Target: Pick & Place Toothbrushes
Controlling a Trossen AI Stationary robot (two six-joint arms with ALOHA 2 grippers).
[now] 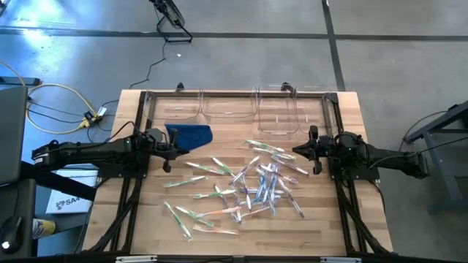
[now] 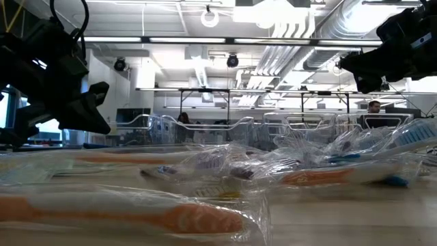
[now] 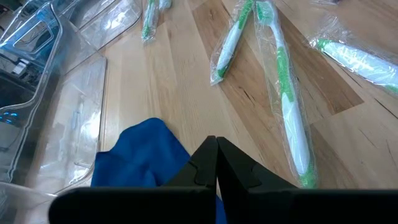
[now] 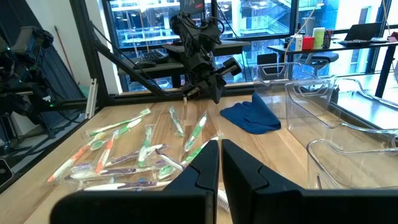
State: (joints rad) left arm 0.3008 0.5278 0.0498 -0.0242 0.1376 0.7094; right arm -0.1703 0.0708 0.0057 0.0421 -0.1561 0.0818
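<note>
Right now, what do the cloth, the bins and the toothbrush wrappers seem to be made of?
Cloth: soft blue fabric, matte, lying in folds.
Bins: probably hard clear plastic, glossy; you see through the walls and the edges glint.
Wrappers: thin clear plastic film, shiny and crinkled around each toothbrush.

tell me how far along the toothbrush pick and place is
Nothing looks done: the toothbrushes all lie scattered on the table, and the clear bins along the far edge look empty. Nothing is in hand either: the left gripper hangs by the blue cloth with fingers shut on nothing, and the right gripper is shut and empty beside the pile. The whole pile is left to move.
</note>
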